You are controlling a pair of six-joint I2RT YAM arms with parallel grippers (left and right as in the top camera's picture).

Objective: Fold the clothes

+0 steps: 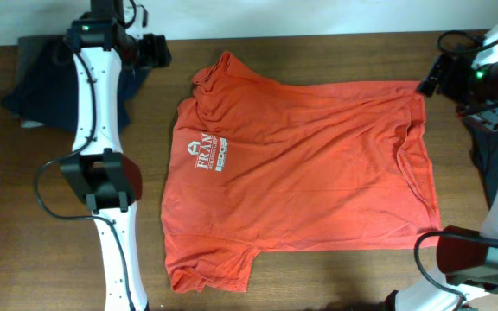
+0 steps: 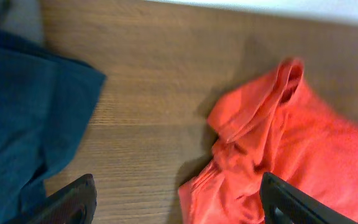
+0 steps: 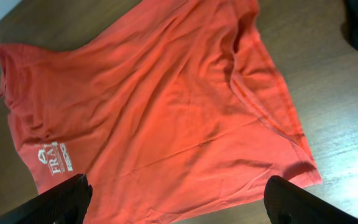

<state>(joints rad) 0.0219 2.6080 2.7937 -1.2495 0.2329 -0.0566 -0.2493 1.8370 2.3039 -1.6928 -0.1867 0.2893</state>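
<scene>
The red-orange T-shirt [image 1: 309,164] lies spread flat on the wooden table, its white lettering [image 1: 206,155] toward the left and its hem toward the right. The far sleeve [image 1: 219,73] is bunched. My left gripper [image 1: 158,52] is open and empty at the back left, next to that sleeve. In the left wrist view its jaws [image 2: 179,208] hover above the table beside the crumpled sleeve [image 2: 260,137]. My right gripper [image 1: 428,85] is open and empty above the shirt's far right corner. In the right wrist view its jaws [image 3: 185,205] look down on the shirt [image 3: 166,106].
A dark blue garment [image 1: 33,86] lies at the back left behind my left arm and also shows in the left wrist view [image 2: 23,124]. Another dark cloth [image 1: 491,155] lies at the right edge. The arm bases stand at the front left and front right.
</scene>
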